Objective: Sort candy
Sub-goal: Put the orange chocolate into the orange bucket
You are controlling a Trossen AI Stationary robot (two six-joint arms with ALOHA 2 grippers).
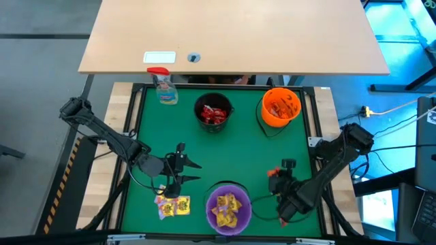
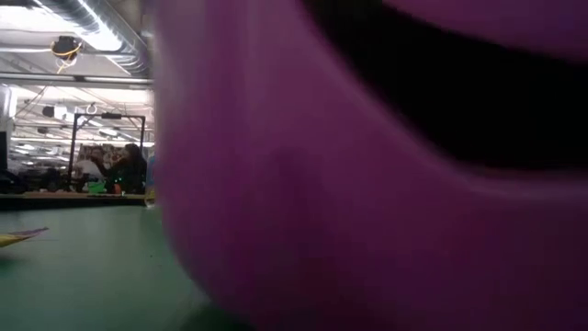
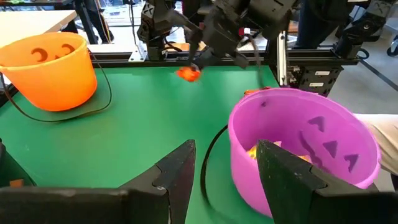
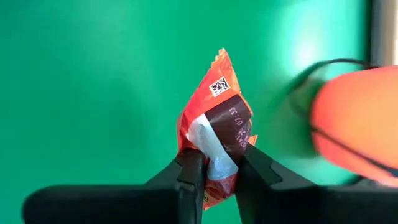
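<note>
The candy shows in several places. Yellow packets (image 1: 174,206) lie flat on the green mat near the table's near edge, and one (image 2: 18,237) shows in the low view. More yellow ones fill the purple bowl (image 1: 240,194). Red ones sit in the black bowl (image 1: 197,109). My left gripper (image 1: 192,171) hovers open just beyond the loose yellow packets, and its fingers (image 3: 180,174) point toward the purple bowl (image 3: 305,149). My right gripper (image 1: 274,174), right of the purple bowl, is shut on an orange packet (image 4: 214,134). My right gripper pinches the orange packet between its two fingers (image 4: 189,177) by one crumpled end (image 4: 217,165). The rest of the packet sticks out past the fingertips. In the left wrist view the packet (image 3: 188,74) hangs at the gripper's tip, off the mat.
The orange bowl (image 1: 281,107) stands at the far right of the mat, with its handle lying on the mat. A spray bottle with a red trigger (image 1: 163,85) stands at the far left corner. Bare green mat (image 1: 252,150) lies between the bowls.
</note>
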